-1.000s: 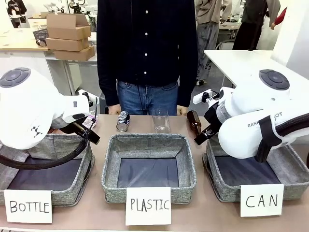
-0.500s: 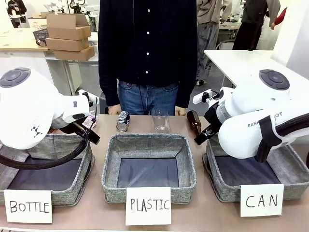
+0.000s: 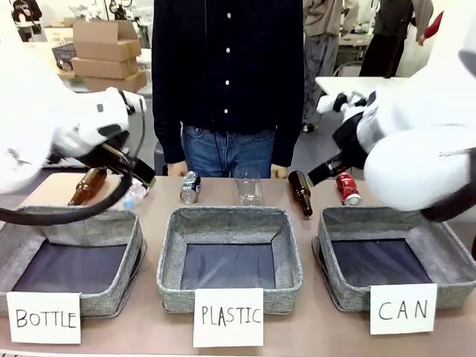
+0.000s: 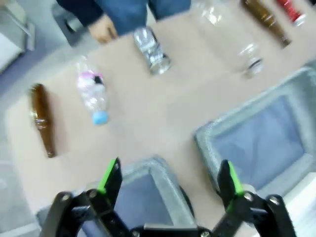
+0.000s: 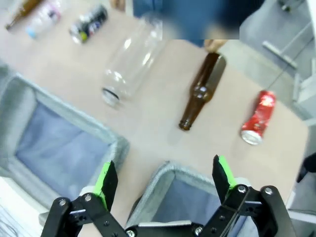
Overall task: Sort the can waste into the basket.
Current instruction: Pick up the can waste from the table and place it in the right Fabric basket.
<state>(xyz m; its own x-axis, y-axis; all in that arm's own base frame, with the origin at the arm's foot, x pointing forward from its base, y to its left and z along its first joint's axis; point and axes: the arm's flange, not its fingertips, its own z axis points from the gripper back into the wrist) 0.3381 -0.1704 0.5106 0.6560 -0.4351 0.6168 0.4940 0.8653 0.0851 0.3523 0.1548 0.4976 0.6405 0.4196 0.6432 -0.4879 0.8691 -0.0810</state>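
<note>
The red can (image 3: 346, 189) lies on the table just behind the CAN basket (image 3: 326, 232), also seen in the right wrist view as the red can (image 5: 258, 117). The silver can with dark print (image 3: 190, 187) lies behind the middle basket's left corner; it shows as the silver can (image 4: 152, 49) and the silver can (image 5: 89, 23). My right gripper (image 5: 164, 166) hangs open above the CAN basket's far left corner, holding nothing. My left gripper (image 4: 170, 168) is open and empty over the BOTTLE basket's corner (image 4: 160, 165).
Two brown bottles (image 3: 300, 193) (image 3: 87, 186), a clear bottle (image 3: 248, 187) and a small blue-capped plastic bottle (image 3: 132, 199) lie along the far edge. The PLASTIC basket (image 3: 167, 245) sits in the middle. A person (image 3: 227, 82) stands close behind the table.
Both arms have lifted up and back, uncovering the red can and the left brown bottle. Both grippers stay open. The cans have not moved.
</note>
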